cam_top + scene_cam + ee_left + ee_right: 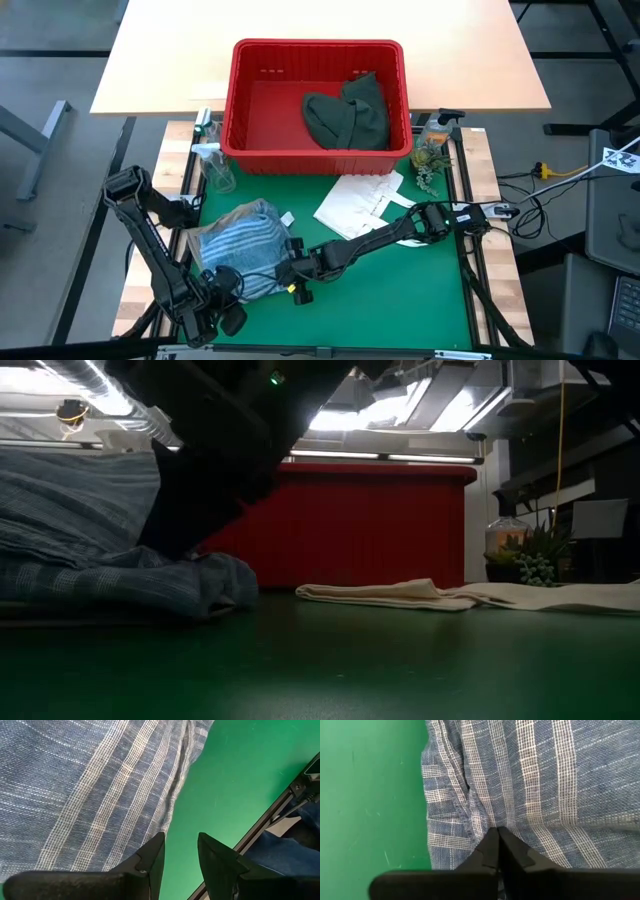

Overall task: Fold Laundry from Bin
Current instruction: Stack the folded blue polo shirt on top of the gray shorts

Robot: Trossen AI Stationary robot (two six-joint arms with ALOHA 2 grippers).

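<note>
My right gripper (497,837) has its fingers pinched together on the edge of the blue-white striped shirt (240,240), which lies bunched on the green mat (400,290) (near its left side). My left gripper (179,855) sits partly open beside the shirt's hem, apparently gripping nothing. Behind stands the red bin (318,150), a dark green garment (350,115) inside.
</note>
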